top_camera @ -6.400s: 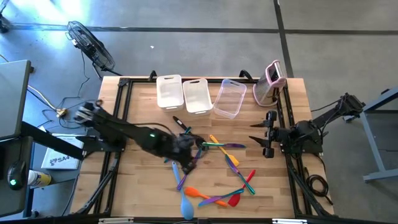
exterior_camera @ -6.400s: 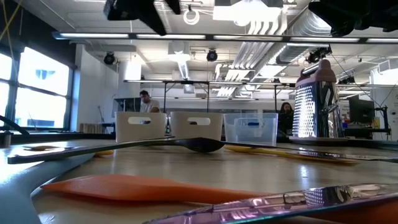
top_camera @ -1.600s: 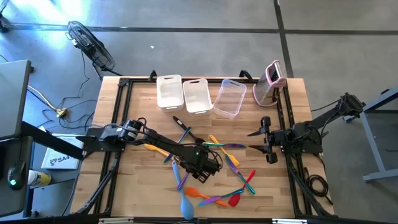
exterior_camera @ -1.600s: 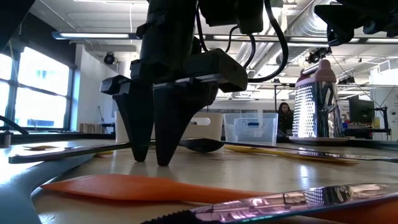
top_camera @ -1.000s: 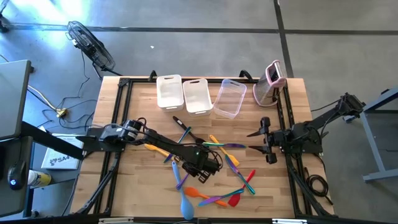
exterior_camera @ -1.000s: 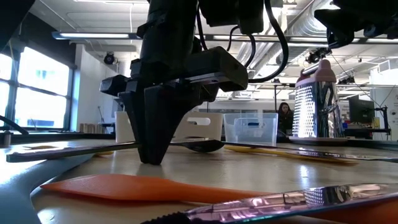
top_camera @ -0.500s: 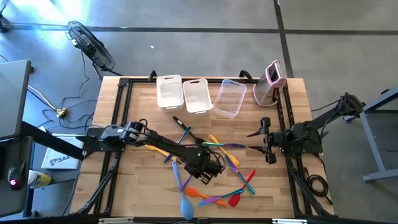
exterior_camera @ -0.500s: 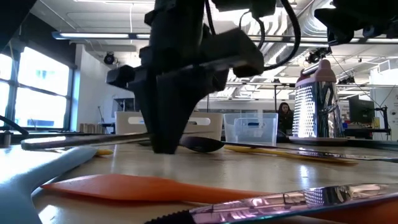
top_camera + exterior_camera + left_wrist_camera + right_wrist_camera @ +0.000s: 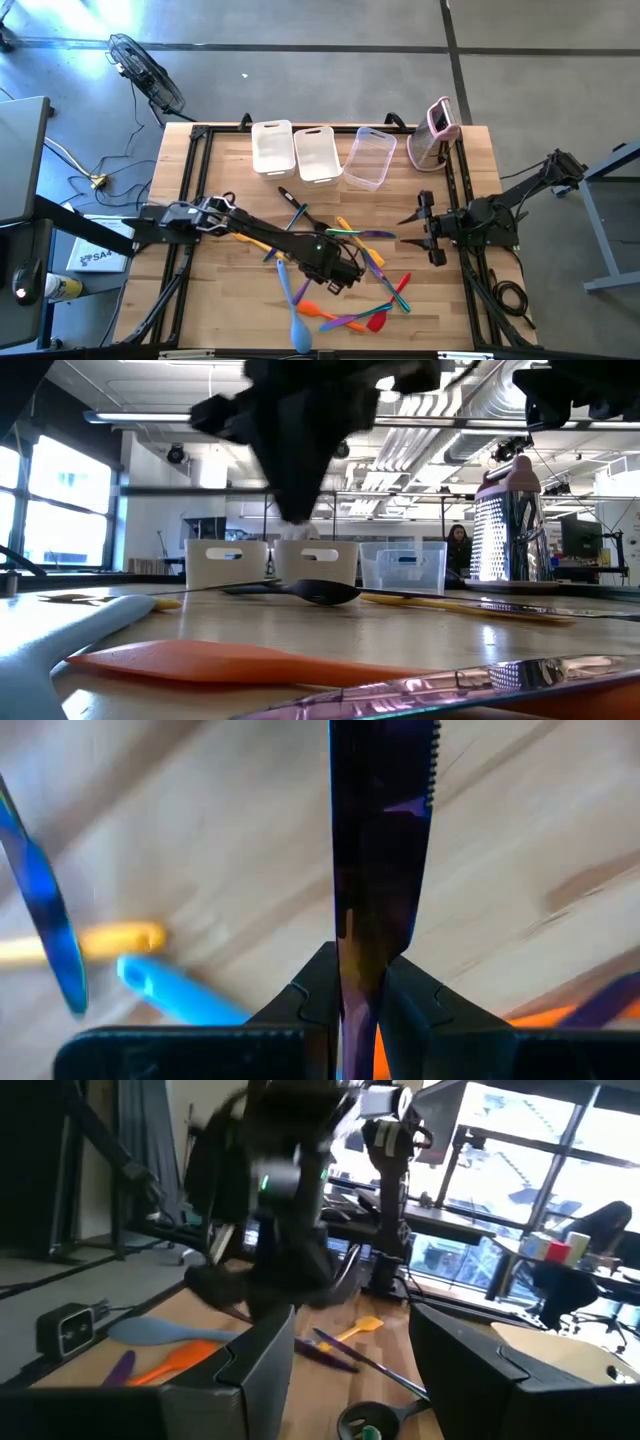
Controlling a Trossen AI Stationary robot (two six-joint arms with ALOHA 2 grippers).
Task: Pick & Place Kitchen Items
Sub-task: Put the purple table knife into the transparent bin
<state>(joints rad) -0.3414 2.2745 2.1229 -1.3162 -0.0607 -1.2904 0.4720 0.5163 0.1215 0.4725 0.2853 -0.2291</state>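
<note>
Several slim utensils lie scattered on the wooden table: yellow [image 9: 365, 245], red [image 9: 400, 290], orange [image 9: 320, 312], light blue [image 9: 298, 325] and a black ladle [image 9: 320, 592]. My left gripper [image 9: 350, 275] hangs over the middle of this scatter, shut on a dark purple flat utensil [image 9: 380, 840] with a toothed edge. In the low view its fingers [image 9: 295, 480] stand well above the table top. My right gripper [image 9: 425, 225] waits open at the table's right edge with nothing between its fingers [image 9: 265, 1370]. My left gripper pinches the purple utensil between its two fingers, on its two narrow edges [image 9: 365, 935]. The fingers come from above, pointing down. The utensil runs on from the fingertips [image 9: 310, 995] and out of the wrist picture. Its toothed edge [image 9: 432, 770] is over bare wood.
Three plastic tubs [image 9: 272, 147] [image 9: 316, 153] [image 9: 368, 158] stand in a row at the far edge. An upright pink-and-white grater [image 9: 436, 130] stands at the far right. A purple toothed utensil [image 9: 450, 685] and an orange one [image 9: 250, 660] lie at the near edge.
My left gripper, open at first, has come down, shut, then risen from the table top and drifted a little toward the right edge. A long dark utensil that lay beneath it first tipped up at one end, then left the table.
</note>
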